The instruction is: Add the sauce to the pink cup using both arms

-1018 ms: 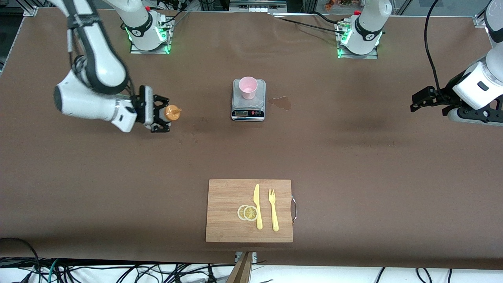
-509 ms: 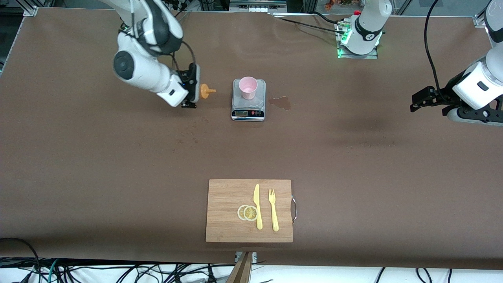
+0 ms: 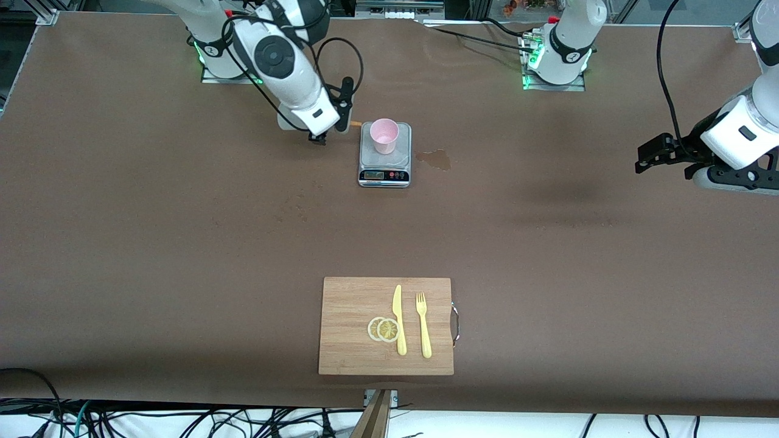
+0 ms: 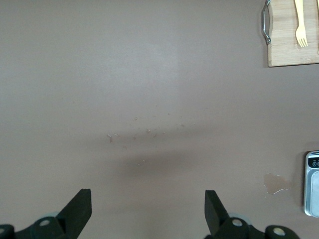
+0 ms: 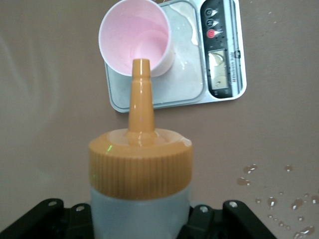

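The pink cup stands upright on a small grey kitchen scale in the middle of the table, toward the robots' bases. My right gripper is shut on the sauce bottle and holds it just beside the scale, on the right arm's side. Only the orange nozzle tip shows in the front view. In the right wrist view the whitish bottle with its orange cap points its nozzle at the cup, near its rim. My left gripper waits open and empty at the left arm's end of the table.
A wooden cutting board with a yellow knife, a fork and lemon slices lies near the front camera. A wet stain marks the table beside the scale. Droplets lie near the scale.
My right arm has swung the sauce bottle from the right arm's end of the table up to the scale, so its nozzle now points at the cup. The left arm has not moved.
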